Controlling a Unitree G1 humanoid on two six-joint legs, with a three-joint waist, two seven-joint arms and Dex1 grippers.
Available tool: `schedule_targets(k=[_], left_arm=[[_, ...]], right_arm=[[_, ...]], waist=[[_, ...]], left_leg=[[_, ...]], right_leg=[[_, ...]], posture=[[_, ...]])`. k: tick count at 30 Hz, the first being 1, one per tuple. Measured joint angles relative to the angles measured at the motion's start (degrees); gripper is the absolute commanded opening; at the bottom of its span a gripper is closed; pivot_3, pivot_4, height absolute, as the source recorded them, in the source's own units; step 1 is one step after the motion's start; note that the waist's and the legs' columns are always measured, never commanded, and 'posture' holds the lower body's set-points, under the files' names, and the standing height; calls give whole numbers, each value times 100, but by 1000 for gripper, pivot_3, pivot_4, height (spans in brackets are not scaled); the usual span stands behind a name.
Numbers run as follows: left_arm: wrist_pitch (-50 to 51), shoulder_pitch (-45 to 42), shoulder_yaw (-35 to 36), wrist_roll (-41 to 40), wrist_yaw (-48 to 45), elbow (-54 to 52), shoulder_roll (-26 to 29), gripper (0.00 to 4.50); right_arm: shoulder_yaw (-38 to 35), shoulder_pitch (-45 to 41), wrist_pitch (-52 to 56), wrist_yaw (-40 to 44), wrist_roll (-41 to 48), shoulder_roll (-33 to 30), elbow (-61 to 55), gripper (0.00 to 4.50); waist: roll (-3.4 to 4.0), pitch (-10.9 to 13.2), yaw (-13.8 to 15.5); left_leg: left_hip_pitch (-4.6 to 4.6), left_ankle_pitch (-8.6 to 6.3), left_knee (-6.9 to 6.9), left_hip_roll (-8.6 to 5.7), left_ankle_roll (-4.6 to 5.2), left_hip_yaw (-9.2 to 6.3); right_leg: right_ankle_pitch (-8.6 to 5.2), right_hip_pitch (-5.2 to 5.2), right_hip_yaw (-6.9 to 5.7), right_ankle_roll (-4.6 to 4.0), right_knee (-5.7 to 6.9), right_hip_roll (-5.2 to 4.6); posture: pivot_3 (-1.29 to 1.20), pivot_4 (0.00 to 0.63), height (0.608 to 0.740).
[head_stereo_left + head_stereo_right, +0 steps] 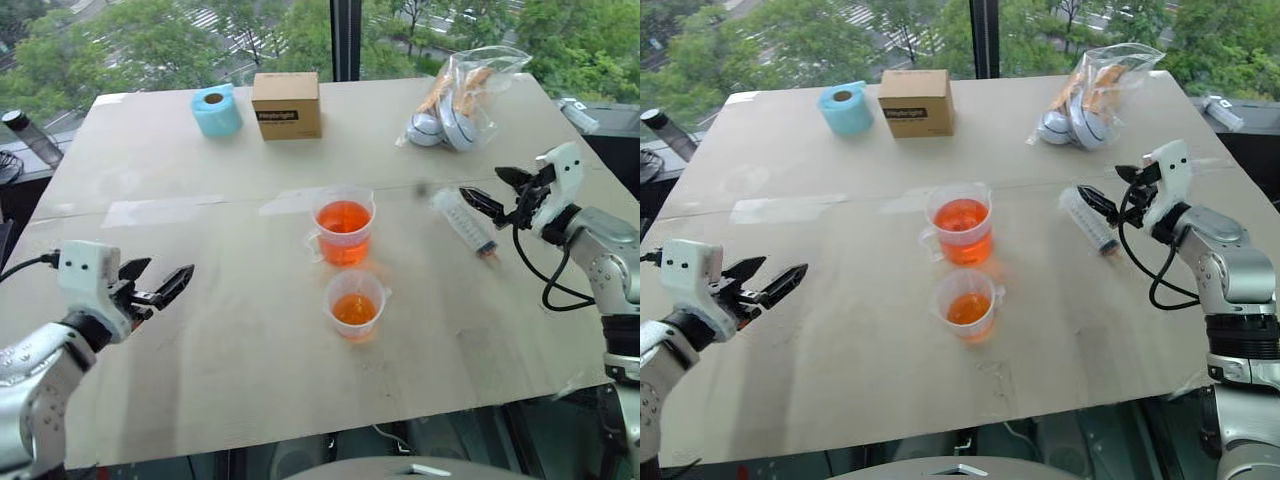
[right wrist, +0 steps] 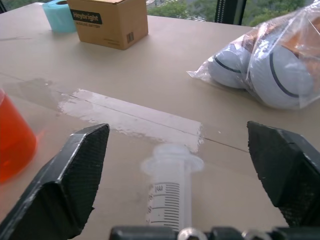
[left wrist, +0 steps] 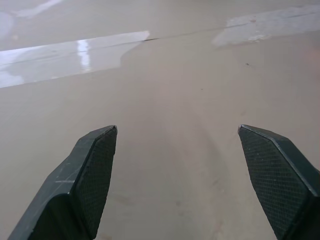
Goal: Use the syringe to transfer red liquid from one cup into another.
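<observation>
Table (image 1: 200, 330): flat beige board, matte, clear tape strips across the seam. Head views take in the whole layout; right wrist view adds close detail of the printing on the syringe (image 1: 466, 222) barrel and its flange; left wrist view gives bare tabletop, glossy tape and knurled finger pads (image 3: 95, 172).

Far edge: brown cardboard box (image 1: 286, 104), crinkled clear plastic bag (image 1: 462, 92) with round white items, light-blue roll (image 1: 216, 110).

Centre: two clear plastic cups. Far cup (image 1: 343, 224), larger, handled, well filled with orange-red liquid. Near cup (image 1: 356, 303), smaller, shallow fill, just in front of the far one, not touching.

Syringe: clear plastic cylinder, black graduation marks, right of the far cup, tilted, reddish tip toward the near edge. Blurred, so resting or falling cannot be told.

Right gripper (image 1: 492, 197): black fingers spread wide, syringe barrel between them, pads clear of it in the wrist view.

Left gripper (image 1: 157, 283): spread, nothing between, low over the table's left side, well apart from cups and syringe.
</observation>
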Motion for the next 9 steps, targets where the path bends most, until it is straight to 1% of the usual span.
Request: schedule_targets(k=[2, 4, 6, 7, 9], left_arm=[[-183, 547, -89, 162, 30, -367, -141, 3966], [-337, 1186, -204, 322, 47, -677, -384, 3966], [-529, 1626, -277, 392, 23, -838, -646, 3966], [-706, 1963, -360, 422, -20, -1020, -824, 3966], [-917, 2432, -519, 445, -212, -1115, -921, 3966]], right_arm=[[-253, 601, -93, 538, 148, -322, -185, 4491], [-604, 1433, -362, 1182, 239, -606, -279, 4491], [-882, 2110, -626, 1737, 337, -667, -265, 4491], [-1059, 2589, -911, 2137, 369, -676, -189, 4491], [-1201, 3030, -1326, 2561, 336, -676, -22, 4491]], waist=[[3, -12, 77], [3, -17, 123], [5, -17, 113], [6, -18, 105], [24, -21, 69]], left_leg=[[-11, -6, -4, 0, 9, -5], [-16, -17, -13, -1, 22, -5], [-21, -17, -19, -1, 23, -4], [-14, -18, -20, 0, 24, -4], [9, -21, -19, 1, 29, -4]], right_leg=[[0, 6, -5, 1, -35, -2], [0, 11, -6, 1, -58, -3], [0, 11, -6, 2, -74, -3], [0, 20, -7, 1, -82, -2], [-1, 42, -6, 0, -79, -2]], posture=[[0, 150, 740], [0, 150, 740], [0, 150, 740], [0, 150, 740], [0, 150, 740]])
